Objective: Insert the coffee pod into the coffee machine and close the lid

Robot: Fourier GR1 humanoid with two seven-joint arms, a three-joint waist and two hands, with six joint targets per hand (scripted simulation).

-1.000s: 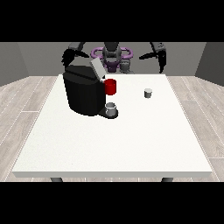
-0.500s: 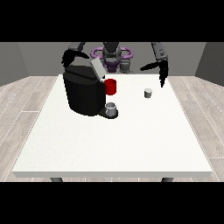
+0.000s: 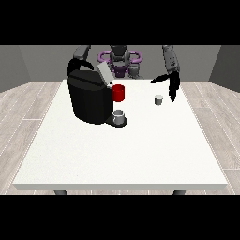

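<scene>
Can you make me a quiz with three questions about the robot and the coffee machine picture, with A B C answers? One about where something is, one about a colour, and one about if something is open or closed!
1. Where is the coffee pod?
A. On the table beside the hand at the view's right
B. Inside the coffee machine
C. On the floor

2. What colour is the part on the front of the coffee machine?
A. Green
B. Red
C. Yellow

3. How is the machine's lid?
A. Shut flat
C. Missing
B. Tilted up, open

Answers:
1 A: the pod stands on the white table, just next to the hand at the view's right.
2 B: the red part sticks out above the small grey cup.
3 B: the lid slants upward.
</scene>
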